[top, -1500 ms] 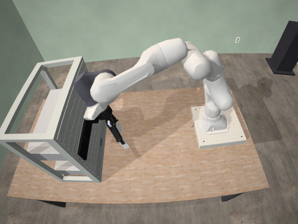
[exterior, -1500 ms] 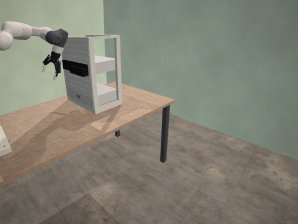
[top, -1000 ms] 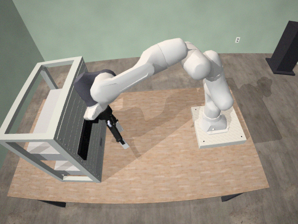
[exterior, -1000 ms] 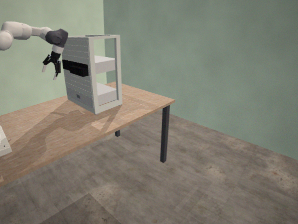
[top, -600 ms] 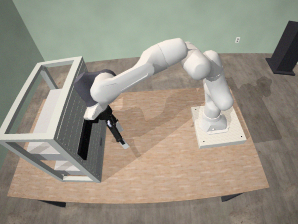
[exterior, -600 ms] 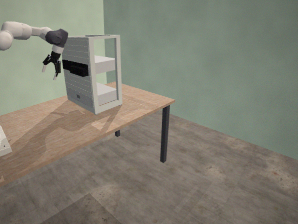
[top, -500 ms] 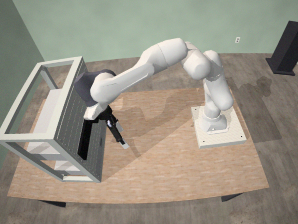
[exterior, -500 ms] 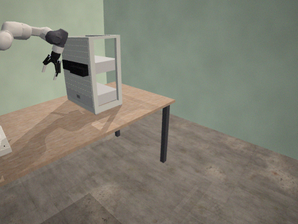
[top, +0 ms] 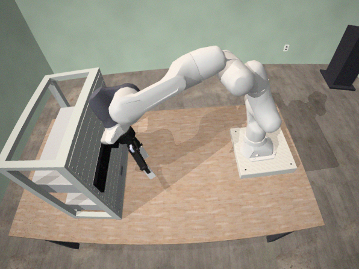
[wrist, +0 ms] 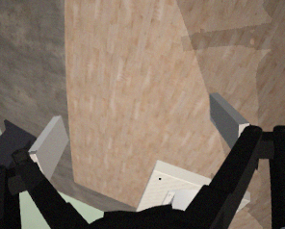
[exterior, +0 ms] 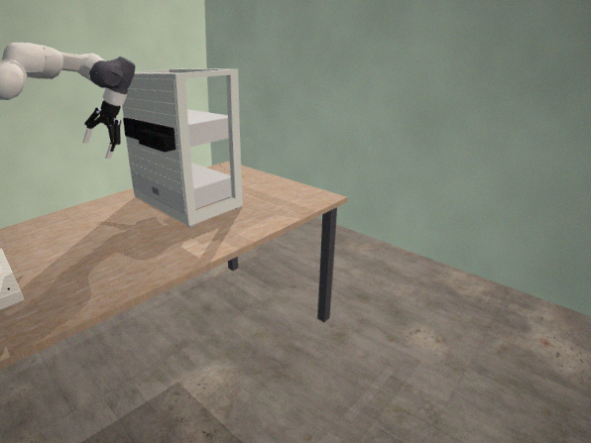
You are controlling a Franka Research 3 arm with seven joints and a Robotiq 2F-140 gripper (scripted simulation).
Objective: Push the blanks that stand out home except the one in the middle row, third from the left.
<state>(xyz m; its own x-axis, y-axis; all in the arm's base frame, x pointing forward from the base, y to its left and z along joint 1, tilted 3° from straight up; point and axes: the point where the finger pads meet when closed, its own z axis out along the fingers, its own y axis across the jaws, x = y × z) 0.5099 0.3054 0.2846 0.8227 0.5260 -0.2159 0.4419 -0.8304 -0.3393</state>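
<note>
Blanks (top: 102, 168) (exterior: 158, 137) are waiting for a push.
The gripper (top: 145, 161) (exterior: 98, 150) (wrist: 136, 117) is hanging wide open, holding nothing; likely it's turning to face them next.

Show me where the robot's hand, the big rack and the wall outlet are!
Hand (top: 146, 165) (exterior: 97, 151): top and exterior views, between its fingertips.
Rack (top: 81, 123) (exterior: 184, 167): top and exterior views, frame bar.
Wall outlet (top: 286, 47): top view, its middle.

Sage-green walls (top: 187, 17) (exterior: 397, 93), mottled grey-brown floor (top: 181, 255) (exterior: 397, 366) (wrist: 31, 63), wood-topped table (top: 211, 204) (exterior: 59, 276) (wrist: 125, 96)
</note>
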